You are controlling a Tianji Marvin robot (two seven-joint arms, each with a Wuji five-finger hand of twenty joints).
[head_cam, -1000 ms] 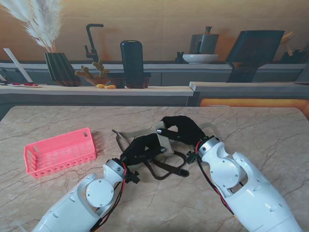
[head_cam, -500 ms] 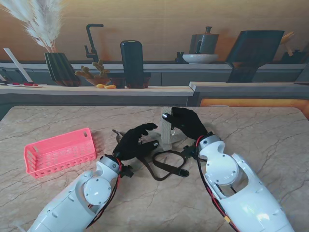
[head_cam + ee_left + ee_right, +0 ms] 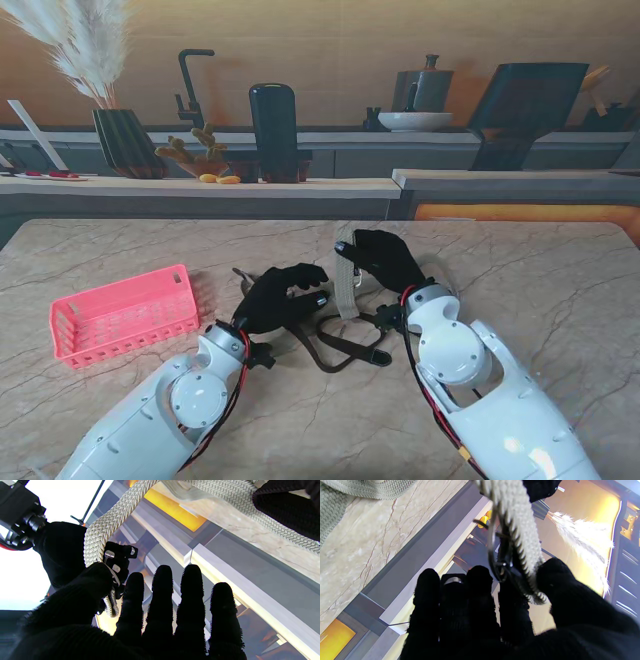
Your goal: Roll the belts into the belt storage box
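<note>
No text, label, brand, number or sign can be read in any view.

Light: warm, even, indoor.
Glare: left wrist view blown white at one side.
Gloves: pure black, detail lost.
Focus: belt and buckle blurred close to the right wrist camera.

Bare table [image 3: 250, 245] lies between the pink box [image 3: 125, 314] and left robot hand [image 3: 282, 298].
</note>
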